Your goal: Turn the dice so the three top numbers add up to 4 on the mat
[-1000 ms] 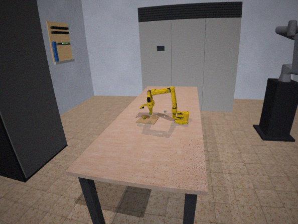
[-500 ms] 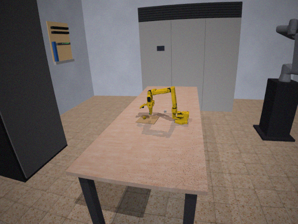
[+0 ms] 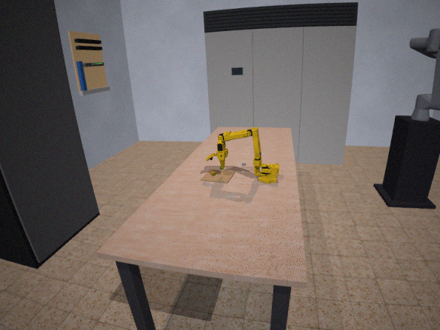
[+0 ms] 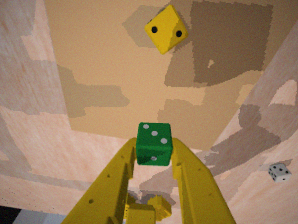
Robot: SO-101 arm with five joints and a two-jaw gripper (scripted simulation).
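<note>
1. Three dice are shown, and one of them, a green die (image 4: 154,143), is pinched between the two yellow jaws of a small yellow arm (image 3: 244,135).
2. The green die is seen in the wrist view with three white pips on the face turned toward the camera. It is held just past the near edge of a tan mat (image 4: 125,75); whether it touches the mat or the surface cannot be told.
3. A yellow die (image 4: 166,29) is seen lying on the mat, well ahead of the jaws and slightly to their right. Two black pips are shown on its visible face.
4. A white die (image 4: 280,172) is seen off the mat, on the pale wooden surface (image 3: 222,237), well to the right of the jaws. Its pips are too small to be counted.
5. In the exterior view the arm is seen bent over, with the jaws pointed downward at the far edge of the mat.
6. The arm's base (image 3: 272,180) is seen on the surface beside the mat.
</note>
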